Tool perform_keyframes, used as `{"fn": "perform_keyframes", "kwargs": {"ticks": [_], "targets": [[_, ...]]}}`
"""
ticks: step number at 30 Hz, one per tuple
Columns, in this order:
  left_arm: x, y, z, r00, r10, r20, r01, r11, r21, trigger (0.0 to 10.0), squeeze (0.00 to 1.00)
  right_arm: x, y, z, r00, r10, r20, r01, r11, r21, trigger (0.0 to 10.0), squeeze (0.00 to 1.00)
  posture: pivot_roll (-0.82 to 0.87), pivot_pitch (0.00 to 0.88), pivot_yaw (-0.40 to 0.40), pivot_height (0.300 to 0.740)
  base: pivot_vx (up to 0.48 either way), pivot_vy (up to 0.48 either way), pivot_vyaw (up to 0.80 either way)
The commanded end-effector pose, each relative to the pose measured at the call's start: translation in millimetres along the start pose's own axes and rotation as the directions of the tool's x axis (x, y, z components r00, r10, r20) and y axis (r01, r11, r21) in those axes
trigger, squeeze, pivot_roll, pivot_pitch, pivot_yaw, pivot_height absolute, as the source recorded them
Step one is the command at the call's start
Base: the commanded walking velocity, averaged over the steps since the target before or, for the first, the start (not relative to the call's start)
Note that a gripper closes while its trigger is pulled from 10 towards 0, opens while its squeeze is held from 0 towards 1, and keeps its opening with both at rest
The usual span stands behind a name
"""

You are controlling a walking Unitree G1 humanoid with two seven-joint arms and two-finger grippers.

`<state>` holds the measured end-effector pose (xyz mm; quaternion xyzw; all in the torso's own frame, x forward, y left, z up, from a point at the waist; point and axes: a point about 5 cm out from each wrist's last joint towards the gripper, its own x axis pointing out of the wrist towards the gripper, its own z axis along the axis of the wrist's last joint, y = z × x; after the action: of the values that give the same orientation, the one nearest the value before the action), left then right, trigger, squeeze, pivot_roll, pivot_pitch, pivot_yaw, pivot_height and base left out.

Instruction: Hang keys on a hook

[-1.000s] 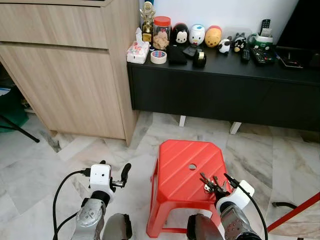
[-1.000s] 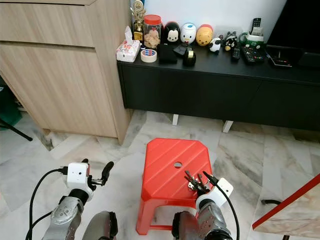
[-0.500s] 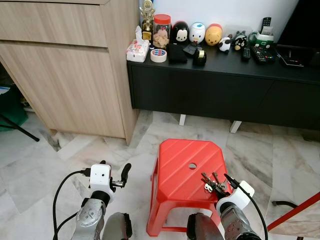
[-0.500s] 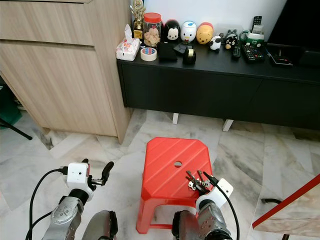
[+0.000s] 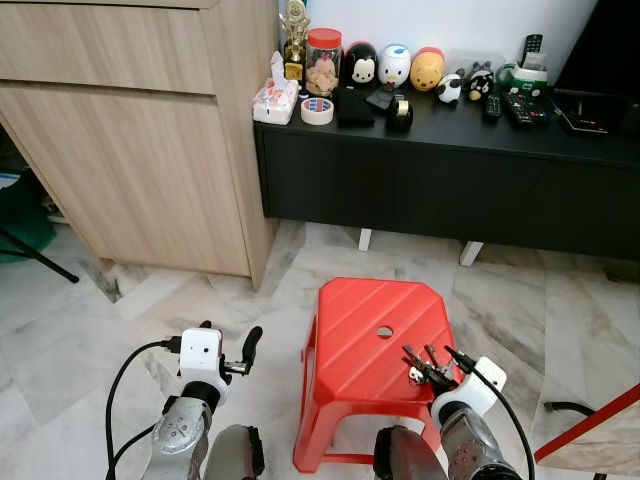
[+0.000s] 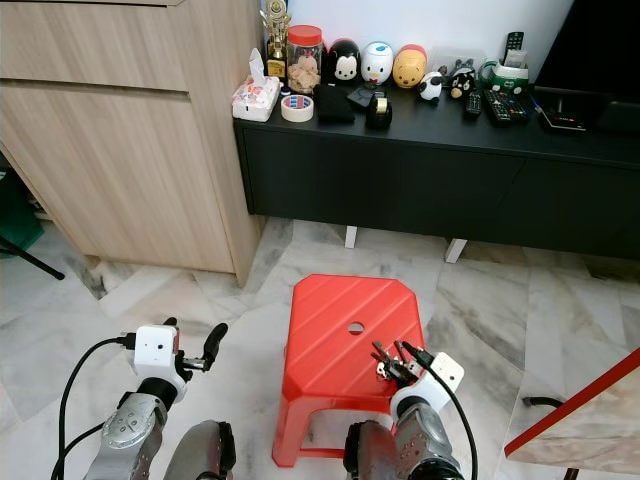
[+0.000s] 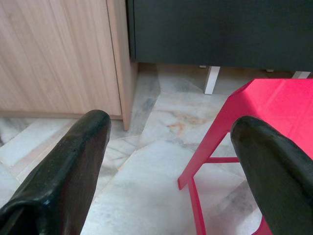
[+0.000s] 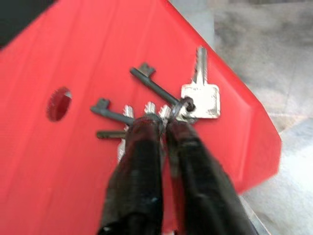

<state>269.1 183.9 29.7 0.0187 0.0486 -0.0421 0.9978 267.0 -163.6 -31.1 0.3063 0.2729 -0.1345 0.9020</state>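
Observation:
A bunch of keys [image 8: 161, 105] on a ring, several dark and silver ones, lies on the stool at my right gripper [image 8: 163, 125], which is shut on the ring. In the left eye view the keys [image 5: 418, 366] sit on the near right part of the red plastic stool [image 5: 375, 335], with the right gripper [image 5: 437, 370] low at the front. My left gripper [image 5: 240, 355] is open, held low over the marble floor to the left of the stool; its black fingers [image 7: 73, 161] frame the stool's leg and the floor. No hook can be made out.
A black low cabinet [image 5: 450, 180] stands behind the stool, its top crowded with figurines, a jar, tape rolls and remotes. A tall wooden cabinet [image 5: 140, 140] fills the back left. A red-edged board [image 5: 590, 425] leans in at the near right.
The right gripper with the keys has shifted very slightly above the stool. The left arm has stayed still.

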Motion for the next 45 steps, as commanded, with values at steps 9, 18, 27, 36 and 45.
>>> {"fn": "perform_keyframes", "kwargs": {"ticks": [9, 18, 27, 36, 45], "targets": [[-2.8, -1.9, -5.3, 0.999, -0.023, -0.022, 0.024, 1.000, 0.016, 10.0, 0.00, 0.6, 4.6, 5.4, 0.999, 0.012, 0.051, -0.013, 1.000, 0.015, 10.0, 0.00, 0.10, 0.056, -0.054, 0.600, 0.000, 0.000, 0.00], [-3.8, -2.9, -6.0, 0.999, -0.028, -0.022, 0.028, 0.999, 0.015, 10.0, 0.00, 0.5, 5.0, 6.2, 0.998, -0.005, 0.065, 0.004, 1.000, 0.014, 10.0, 1.00, 0.10, 0.050, -0.054, 0.600, 0.000, 0.000, 0.00], [-5.0, -2.6, -5.0, 1.000, -0.023, -0.015, 0.024, 1.000, 0.018, 10.0, 0.00, 2.8, 7.4, 12.0, 0.997, -0.029, 0.069, 0.029, 1.000, 0.011, 10.0, 1.00, 0.10, 0.065, -0.055, 0.600, 0.000, 0.000, 0.00], [-8.6, -0.9, -6.2, 1.000, -0.011, -0.017, 0.011, 1.000, 0.019, 10.0, 0.00, 4.4, 13.7, 25.0, 0.990, -0.009, 0.139, 0.004, 0.999, 0.038, 10.0, 0.00, 0.10, 0.087, -0.058, 0.600, 0.000, 0.000, 0.00], [-8.3, -0.8, -6.6, 1.000, -0.007, -0.021, 0.008, 1.000, 0.019, 10.0, 0.00, 3.1, 10.6, 22.4, 0.988, -0.053, 0.146, 0.040, 0.995, 0.089, 10.0, 0.00, 0.10, 0.091, -0.058, 0.600, 0.000, 0.000, 0.00]]}}
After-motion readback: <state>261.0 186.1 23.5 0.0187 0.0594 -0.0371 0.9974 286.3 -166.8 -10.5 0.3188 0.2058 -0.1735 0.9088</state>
